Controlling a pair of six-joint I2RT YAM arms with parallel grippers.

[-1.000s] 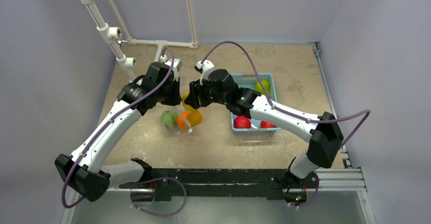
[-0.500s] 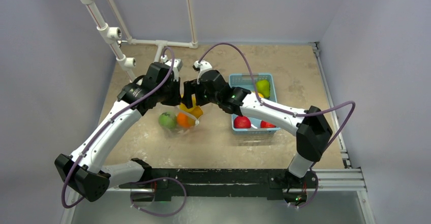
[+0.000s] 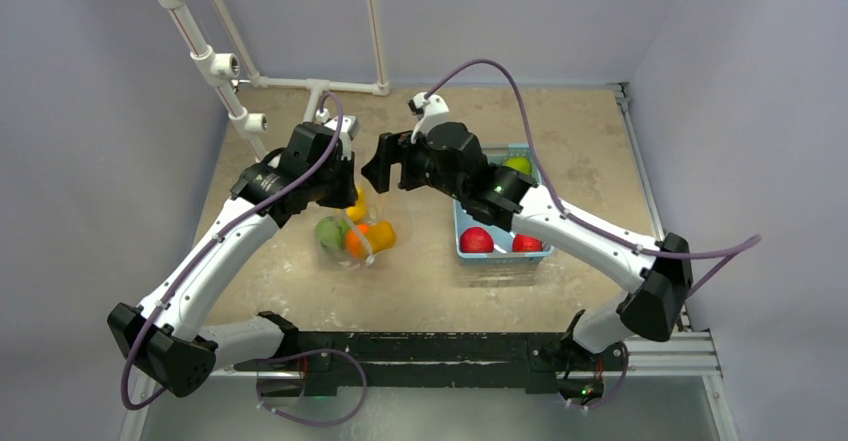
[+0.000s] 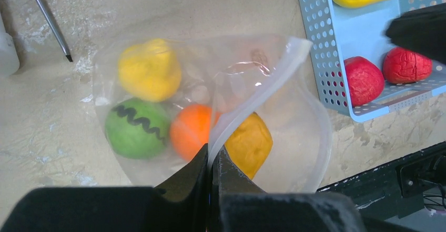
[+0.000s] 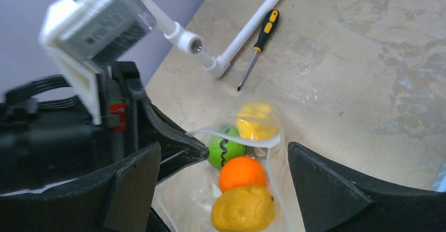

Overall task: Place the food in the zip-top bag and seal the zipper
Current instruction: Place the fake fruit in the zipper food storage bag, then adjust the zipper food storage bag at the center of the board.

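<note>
While the left gripper (image 3: 346,193) holds the bag (image 3: 355,246) up mid-table, the right gripper (image 3: 388,166) hangs at its 1 o'clock, jaws wide and empty. Red fruit (image 3: 477,240) lies in the basket (image 3: 500,258) at 3 o'clock.

From the left wrist, that gripper is clamped shut on the zipper (image 4: 247,103), with four fruits (image 4: 135,128) inside the bag.

From the right wrist, the mouth gapes below. I'd fetch the next fruit and drop it straight through, rim kept lifted.

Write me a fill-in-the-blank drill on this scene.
The zip-top bag, its zipper pinched by the left gripper, holds ____ fruits.
Its striped fruit is ____.
The right gripper stands ____ and empty.
Two red fruits lie in the light-blue ____.
Missing words: four; green; open; basket.
</note>
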